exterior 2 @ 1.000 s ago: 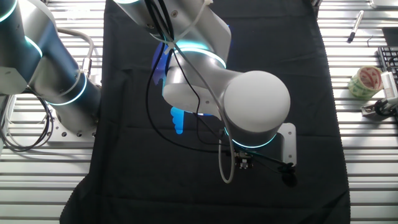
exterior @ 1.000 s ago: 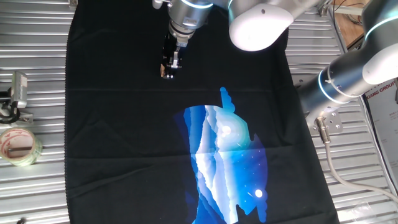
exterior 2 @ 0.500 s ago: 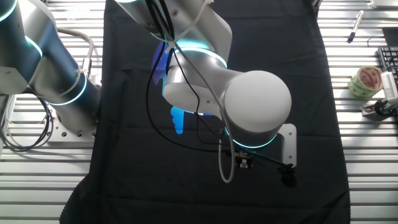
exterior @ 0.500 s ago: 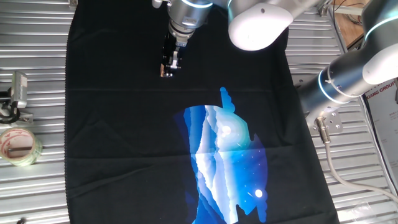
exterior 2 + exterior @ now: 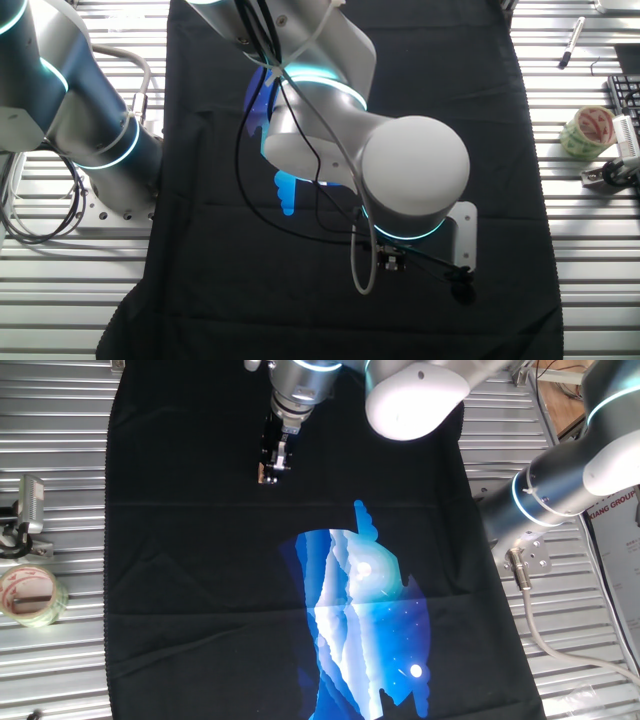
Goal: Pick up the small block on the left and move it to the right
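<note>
The small block (image 5: pixel 268 479) is a tiny tan cube at the tips of my gripper (image 5: pixel 269 474), over the back middle part of the black cloth (image 5: pixel 180 560). The dark fingers (image 5: pixel 274 455) point down and stand close together on the cube, which seems to sit just above the cloth. In the other fixed view the large white wrist joint (image 5: pixel 415 165) covers most of the gripper (image 5: pixel 392 263). Only a bit of its black body shows there, and the block is hidden.
A blue mountain print (image 5: pixel 365 620) fills the cloth's middle and right. A roll of clear tape (image 5: pixel 30 595) and a metal clip (image 5: pixel 25 510) lie left of the cloth on the slatted metal table. The arm's base (image 5: pixel 560 490) stands at the right.
The gripper with the cube at its tips has not moved. Everything else has stayed where it was.
</note>
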Robot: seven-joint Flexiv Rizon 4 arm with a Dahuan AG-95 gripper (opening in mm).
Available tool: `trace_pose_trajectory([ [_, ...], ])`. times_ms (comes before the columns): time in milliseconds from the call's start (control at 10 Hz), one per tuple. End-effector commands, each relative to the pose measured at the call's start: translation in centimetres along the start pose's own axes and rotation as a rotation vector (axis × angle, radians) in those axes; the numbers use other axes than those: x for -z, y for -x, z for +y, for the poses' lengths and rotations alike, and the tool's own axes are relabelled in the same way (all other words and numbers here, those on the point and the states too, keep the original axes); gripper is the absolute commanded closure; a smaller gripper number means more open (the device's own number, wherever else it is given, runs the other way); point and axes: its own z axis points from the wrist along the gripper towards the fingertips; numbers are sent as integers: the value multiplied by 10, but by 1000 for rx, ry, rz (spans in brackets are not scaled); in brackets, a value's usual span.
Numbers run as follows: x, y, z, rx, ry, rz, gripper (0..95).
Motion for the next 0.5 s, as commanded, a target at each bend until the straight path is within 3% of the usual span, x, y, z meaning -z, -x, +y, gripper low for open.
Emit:
trace_pose_trajectory([
  [100,-1,0,0,2,-1,3,950],
  [500,1,0,0,10,-21,6,950],
])
